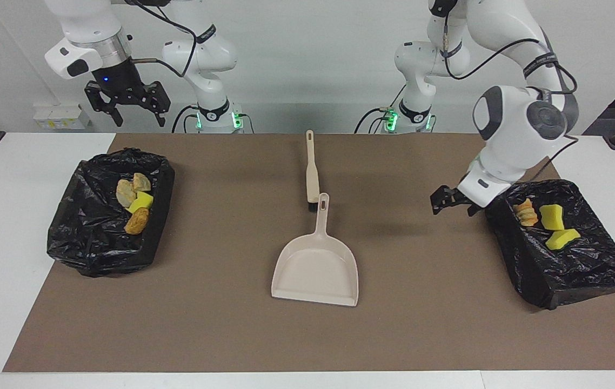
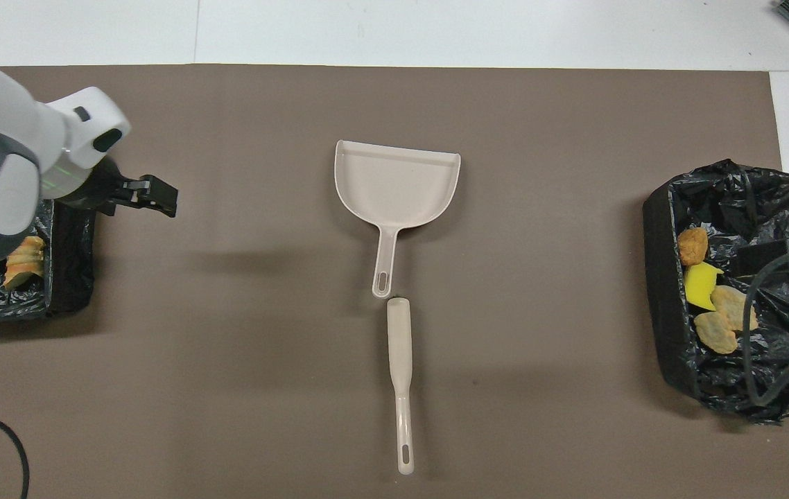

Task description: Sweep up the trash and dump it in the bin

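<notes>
All the trash I can see lies in two black-lined bins. Several pieces (image 1: 137, 220) (image 2: 713, 331) fill the bin (image 1: 86, 254) at the right arm's end. Three pieces (image 1: 552, 216) lie in the bin (image 1: 583, 270) at the left arm's end, where the overhead view shows only one (image 2: 23, 260). My left gripper (image 1: 452, 201) (image 2: 155, 197) hangs open and empty well above the mat, beside that bin. My right gripper (image 1: 126, 108) waits open, raised above the other bin's end nearer the robots.
The beige dustpan (image 1: 315, 270) (image 2: 398, 184) lies flat mid-mat, its handle toward the robots. The beige brush (image 1: 312, 173) (image 2: 400, 360) lies in line with it, nearer the robots. A brown mat (image 1: 221, 324) covers the white table.
</notes>
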### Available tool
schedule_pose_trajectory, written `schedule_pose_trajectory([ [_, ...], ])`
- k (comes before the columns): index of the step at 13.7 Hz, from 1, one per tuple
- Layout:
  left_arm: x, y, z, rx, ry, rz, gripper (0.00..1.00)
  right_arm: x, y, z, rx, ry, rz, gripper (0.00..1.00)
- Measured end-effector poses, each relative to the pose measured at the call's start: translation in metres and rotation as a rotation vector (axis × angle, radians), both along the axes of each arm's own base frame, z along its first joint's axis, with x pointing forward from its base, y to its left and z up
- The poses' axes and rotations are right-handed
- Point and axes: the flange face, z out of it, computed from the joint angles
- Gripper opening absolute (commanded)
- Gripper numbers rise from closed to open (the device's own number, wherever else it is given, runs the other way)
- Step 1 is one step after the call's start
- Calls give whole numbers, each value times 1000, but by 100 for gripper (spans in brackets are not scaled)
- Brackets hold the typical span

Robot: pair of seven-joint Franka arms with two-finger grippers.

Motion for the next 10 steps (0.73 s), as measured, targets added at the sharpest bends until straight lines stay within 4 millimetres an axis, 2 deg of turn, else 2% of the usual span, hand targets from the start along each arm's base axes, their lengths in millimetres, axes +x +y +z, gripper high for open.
schedule_pose_trajectory([
  [1, -2, 25, 8, -5, -2, -16, 100, 0, 0, 0, 0, 0, 0, 100],
  [2, -6, 40, 15, -8, 0, -23, 100, 0, 0, 0, 0, 0, 0, 100],
  [3, -11, 46, 25, -11, -1, -28, 100, 0, 0, 0, 0, 0, 0, 100],
  [10, -58, 21, 114, 101, -74, -121, 100, 0, -7, 0, 1, 3, -11, 100],
])
